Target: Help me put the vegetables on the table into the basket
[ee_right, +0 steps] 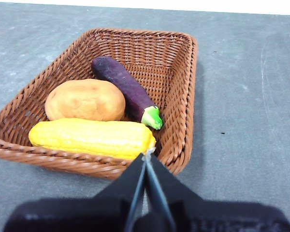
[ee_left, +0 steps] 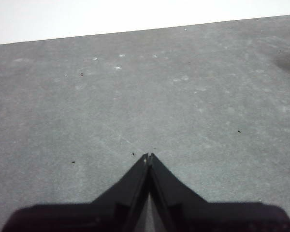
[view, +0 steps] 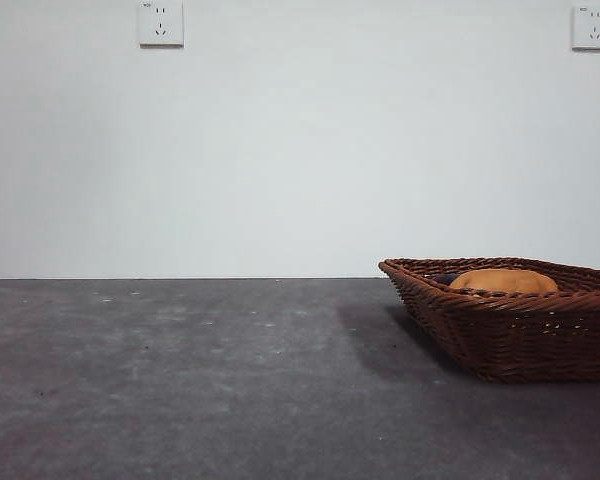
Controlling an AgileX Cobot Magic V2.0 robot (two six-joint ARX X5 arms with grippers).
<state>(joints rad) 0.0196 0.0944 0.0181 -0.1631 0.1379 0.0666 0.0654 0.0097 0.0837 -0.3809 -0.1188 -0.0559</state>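
White wall fills the upper half of the front view, with two wall sockets (view: 161,23) high up, and below it the dark grey mottled bench (view: 200,380) runs level across the picture. On the bench, at the right edge of that view, stands the brown woven basket (view: 520,335), cut off by the frame, with the orange-brown top of the potato (view: 503,281) just rising above its braided rim and a sliver of something dark beside it. No arm enters the front view. From the right wrist view the basket (ee_right: 176,87) shows whole, and all three vegetables lie inside it: the potato (ee_right: 85,99) sits in the middle, the dark purple eggplant (ee_right: 126,89) lies slanted just beside it with its green stem toward the near wall, and the yellow lumpy vegetable (ee_right: 93,137) stretches along the near wall, touching the potato. The right pincer (ee_right: 146,155) hangs over the near rim of the basket, its two black jaws clenched tip to tip with nothing between them. The left pincer (ee_left: 149,155) hovers above a bare stretch of bench (ee_left: 135,96), well apart from the basket, likewise clenched together and carrying nothing.
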